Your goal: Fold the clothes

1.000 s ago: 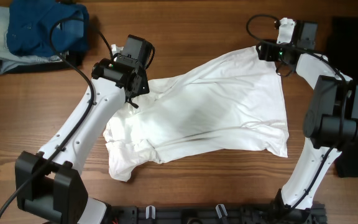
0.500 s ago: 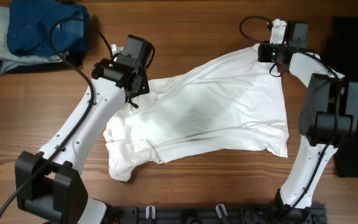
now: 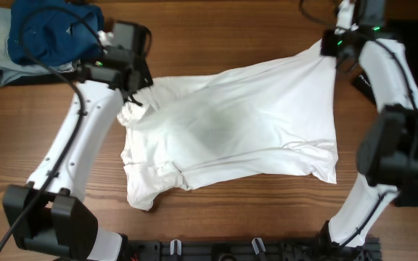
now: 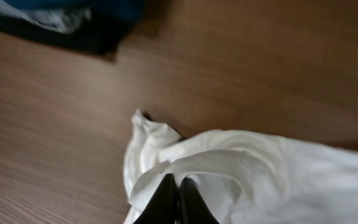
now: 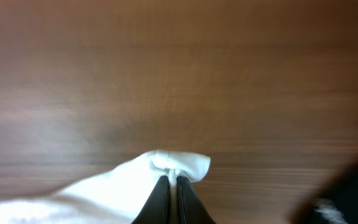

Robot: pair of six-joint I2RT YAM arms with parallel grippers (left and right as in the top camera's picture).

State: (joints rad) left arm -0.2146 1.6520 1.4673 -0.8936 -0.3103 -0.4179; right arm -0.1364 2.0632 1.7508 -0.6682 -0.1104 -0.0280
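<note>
The white shirt (image 3: 252, 123) lies mid-table, long axis 9 to 3 o'clock, drawn between both claws — left gripper (image 4: 176, 186) pinched on its 10 o'clock corner, right gripper (image 5: 171, 185) on its 1 o'clock corner — slack body toward 6.

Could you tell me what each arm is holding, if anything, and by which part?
Both hold the white shirt: left gripper pinches a fold at its far left corner, right gripper its far right corner.

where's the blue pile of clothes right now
Overhead view: the blue clothes pile sits in the table's far left corner, just beyond the left gripper, which pinches the white shirt's edge.
</note>
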